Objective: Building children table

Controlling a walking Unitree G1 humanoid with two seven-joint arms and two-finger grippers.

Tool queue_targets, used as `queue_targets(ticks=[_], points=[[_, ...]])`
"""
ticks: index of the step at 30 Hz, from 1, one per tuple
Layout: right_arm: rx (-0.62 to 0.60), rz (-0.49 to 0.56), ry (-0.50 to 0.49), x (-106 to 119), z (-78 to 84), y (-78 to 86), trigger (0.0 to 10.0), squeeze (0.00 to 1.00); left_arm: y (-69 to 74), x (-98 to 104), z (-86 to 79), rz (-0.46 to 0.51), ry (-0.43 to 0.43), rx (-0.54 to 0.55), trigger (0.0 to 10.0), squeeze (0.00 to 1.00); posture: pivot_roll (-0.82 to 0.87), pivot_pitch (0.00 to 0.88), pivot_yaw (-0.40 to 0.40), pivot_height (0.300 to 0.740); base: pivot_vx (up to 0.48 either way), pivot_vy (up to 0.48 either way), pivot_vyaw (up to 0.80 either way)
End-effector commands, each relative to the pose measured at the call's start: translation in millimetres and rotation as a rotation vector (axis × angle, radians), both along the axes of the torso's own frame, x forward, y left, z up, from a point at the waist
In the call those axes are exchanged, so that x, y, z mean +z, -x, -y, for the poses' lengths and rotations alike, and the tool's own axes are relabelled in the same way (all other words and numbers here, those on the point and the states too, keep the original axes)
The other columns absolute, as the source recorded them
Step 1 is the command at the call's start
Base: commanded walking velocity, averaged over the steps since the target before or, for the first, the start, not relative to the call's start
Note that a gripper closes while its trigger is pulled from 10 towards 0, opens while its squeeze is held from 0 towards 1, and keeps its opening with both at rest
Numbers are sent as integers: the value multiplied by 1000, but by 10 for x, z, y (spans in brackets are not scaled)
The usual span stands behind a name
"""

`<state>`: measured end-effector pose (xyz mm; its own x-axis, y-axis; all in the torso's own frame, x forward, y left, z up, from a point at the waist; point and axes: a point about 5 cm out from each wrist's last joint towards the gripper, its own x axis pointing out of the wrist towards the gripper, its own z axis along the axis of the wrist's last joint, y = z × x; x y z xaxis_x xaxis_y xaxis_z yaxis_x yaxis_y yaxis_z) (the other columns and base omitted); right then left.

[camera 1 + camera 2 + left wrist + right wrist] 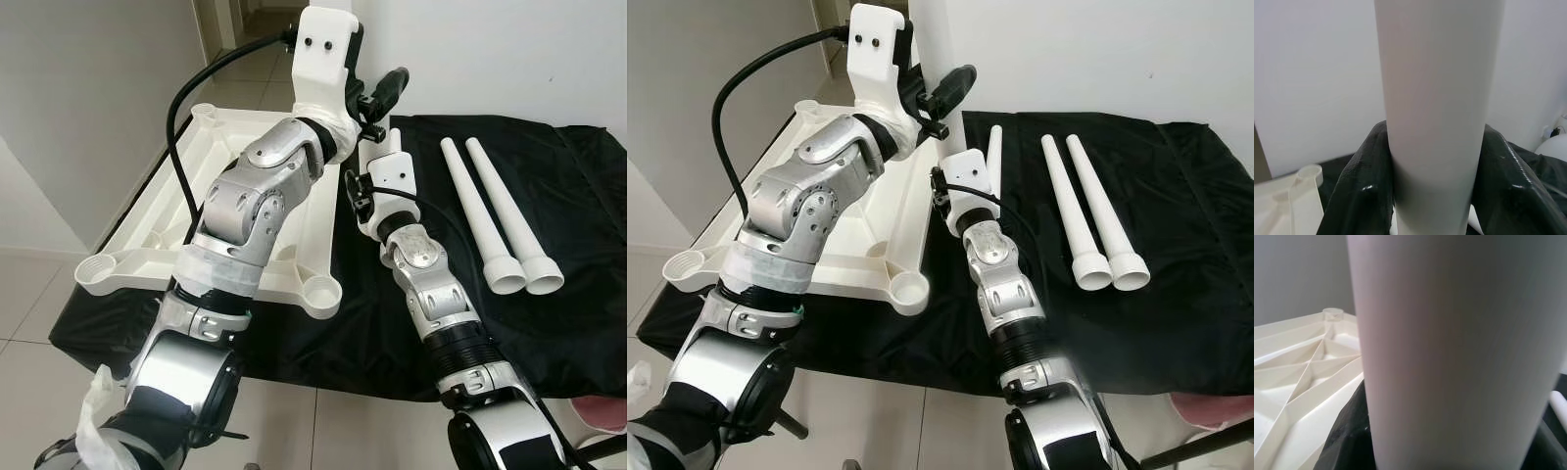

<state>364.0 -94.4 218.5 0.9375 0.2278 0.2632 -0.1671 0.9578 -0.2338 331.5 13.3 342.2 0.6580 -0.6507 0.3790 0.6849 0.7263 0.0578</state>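
Note:
The white table top [867, 230] lies upside down on a black cloth [1185, 294], with round sockets at its corners. My left gripper [945, 98] is raised over the top's far right corner. In the left wrist view its black fingers [1359, 186] are shut on a white table leg [1435, 98]. My right gripper [1449, 450] is just right of the table top, well above the cloth, shut on the same white leg [1449, 333]. Another leg's thin end [995, 157] sticks out beyond the wrist. The ribbed underside of the top [1298, 362] lies beside it.
Two more white legs [1073, 211] [1102, 211] lie side by side on the cloth to the right, wide ends toward me. A white wall stands close behind the cloth. Tiled floor and a doorway are at the far left.

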Motion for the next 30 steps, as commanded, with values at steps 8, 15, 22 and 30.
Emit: queue_targets(ticks=[8, 15, 22, 30], points=[[-30, -59, -83, -65, 29, -13, 10000, 0, 77, 49, 9, 21, 32, -44, 10000, 1000, -15, 5, 66, 740, 0, 0, 0], [-94, -69, -193, -38, 161, -39, 10000, 0, 136, 47, 43, 24, 28, -101, 10000, 0, -16, 22, 71, 740, 0, 0, 0], [-142, -54, -301, -24, 309, -17, 10000, 0, 125, 18, -69, -22, 110, -102, 10000, 0, -15, 31, 78, 740, 0, 0, 0], [-65, 59, -287, 66, 253, 110, 10000, 0, 97, -179, -185, -78, 107, -54, 10000, 0, -14, 30, 82, 740, 0, 0, 0]])
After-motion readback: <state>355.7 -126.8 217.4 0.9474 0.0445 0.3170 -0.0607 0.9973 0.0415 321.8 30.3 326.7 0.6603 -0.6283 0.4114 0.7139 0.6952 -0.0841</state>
